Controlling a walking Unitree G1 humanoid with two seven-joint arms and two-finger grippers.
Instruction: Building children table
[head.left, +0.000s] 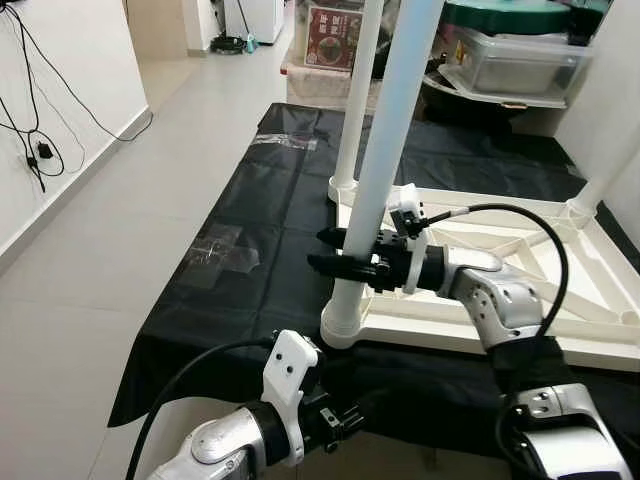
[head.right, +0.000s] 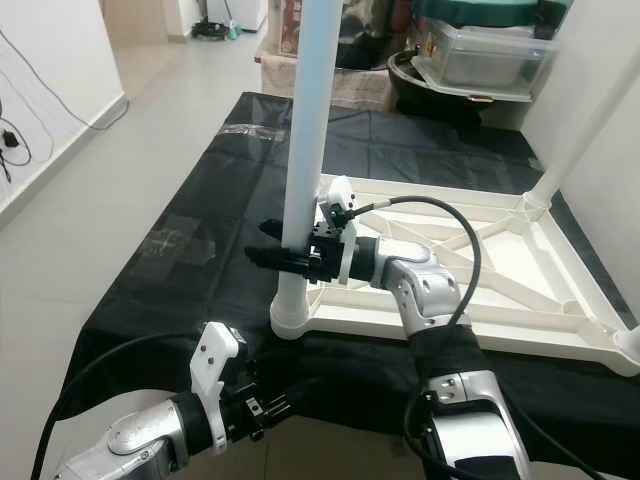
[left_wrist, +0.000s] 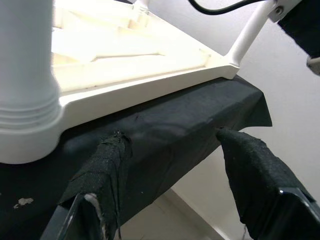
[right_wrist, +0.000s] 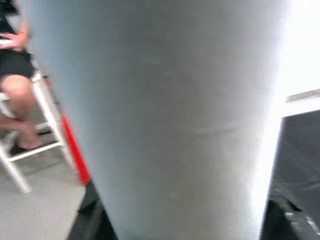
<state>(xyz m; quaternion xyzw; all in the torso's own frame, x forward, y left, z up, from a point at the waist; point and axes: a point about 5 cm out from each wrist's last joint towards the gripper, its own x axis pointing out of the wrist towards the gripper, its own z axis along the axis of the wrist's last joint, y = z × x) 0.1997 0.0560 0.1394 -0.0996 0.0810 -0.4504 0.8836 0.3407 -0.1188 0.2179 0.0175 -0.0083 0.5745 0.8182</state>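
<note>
Here, the white tabletop (head.left: 560, 300) is lying underside up on the black cloth (head.left: 250, 230), so legs go in from above. My right gripper (head.left: 340, 255) is clamping the near leg (head.left: 385, 160) at nine o'clock, steadying it upright in its corner socket. My left gripper (left_wrist: 170, 150) is waiting wide open, low at six o'clock.

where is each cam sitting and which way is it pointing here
left eye view: on the head, looking forward and down at the upturned white tabletop on the black cloth; both arms show, right hand around the near leg.
right eye view: same scene, shifted slightly.
left wrist view: along the open left hand at the cloth edge.
right wrist view: pressed up to the near leg.
Shared: the near leg is in all four.
</note>
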